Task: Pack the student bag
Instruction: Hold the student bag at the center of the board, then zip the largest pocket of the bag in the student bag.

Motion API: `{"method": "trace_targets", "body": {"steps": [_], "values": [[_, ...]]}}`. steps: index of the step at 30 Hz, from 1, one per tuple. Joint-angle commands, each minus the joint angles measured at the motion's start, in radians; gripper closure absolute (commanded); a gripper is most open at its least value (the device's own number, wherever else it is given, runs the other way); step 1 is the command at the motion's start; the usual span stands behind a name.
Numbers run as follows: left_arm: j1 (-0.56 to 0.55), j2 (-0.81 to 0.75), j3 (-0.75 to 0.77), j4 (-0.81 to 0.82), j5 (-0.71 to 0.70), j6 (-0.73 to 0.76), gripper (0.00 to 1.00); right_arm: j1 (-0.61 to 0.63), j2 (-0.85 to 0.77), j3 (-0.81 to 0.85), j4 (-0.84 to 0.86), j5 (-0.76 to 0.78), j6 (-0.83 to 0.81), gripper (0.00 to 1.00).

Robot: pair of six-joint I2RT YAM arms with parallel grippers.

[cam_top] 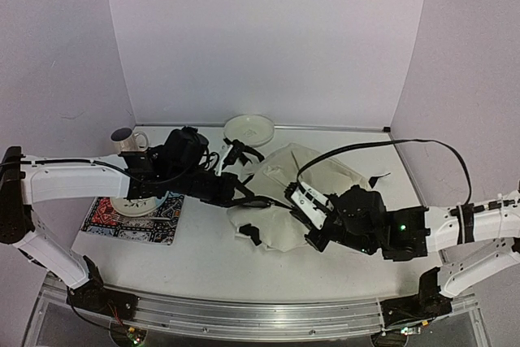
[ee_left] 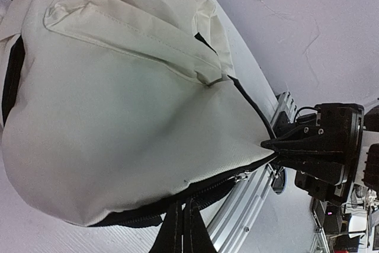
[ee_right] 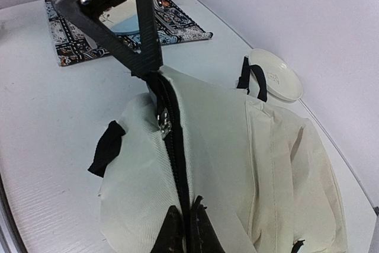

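cream fabric, 1 student bag [cam_top: 329, 175]; 2 hands clench it, left hand [ee_left: 182, 220] and right hand [ee_right: 185, 220].

We saw the student bag [cam_top: 321, 176] in cream, with black straps [ee_right: 108, 146] and a dark zipper line [ee_right: 177, 164]. The placemat [cam_top: 158, 229] bore a busy print of black, white, red and pale blue. The plate [cam_top: 249, 129] was white, and so was the table [cam_top: 203, 258]; the walls [cam_top: 268, 38] were pale lilac-grey.

one bag [cam_top: 325, 175], mug [cam_top: 123, 140], placemat [cam_top: 104, 219]; two dishes [cam_top: 249, 128] [cam_top: 140, 206]
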Motion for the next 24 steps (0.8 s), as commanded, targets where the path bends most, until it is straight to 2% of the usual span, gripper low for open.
{"method": "trace_targets", "body": {"steps": [1,3,6,10,13,15,20,24], "values": [[0.183,-0.002,0.005,-0.147,-0.332,0.040,1.00,0.000,-0.155,-0.057,-0.168,0.120,0.073,1.00],[0.184,0.017,0.015,-0.149,-0.352,0.040,1.00,-0.001,-0.151,-0.063,-0.188,0.114,0.096,1.00],[0.170,0.042,0.044,-0.137,-0.260,0.041,1.00,0.000,-0.099,-0.047,-0.195,0.106,0.111,1.00],[0.027,0.071,0.095,-0.092,-0.217,0.039,1.00,-0.020,0.031,0.032,-0.195,0.104,0.105,1.00],[-0.014,0.055,0.070,0.045,-0.083,-0.036,1.00,-0.052,0.124,0.111,-0.185,0.063,0.110,1.00],[-0.025,0.023,0.036,0.144,-0.025,-0.090,1.00,-0.085,0.168,0.132,-0.142,0.004,0.119,1.00],[-0.102,0.020,0.059,0.239,0.023,-0.138,1.00,-0.136,0.265,0.144,0.048,-0.115,0.116,0.97],[-0.156,0.043,0.083,0.311,0.086,-0.162,1.00,-0.144,0.332,0.181,0.105,-0.159,0.104,0.96]]}}
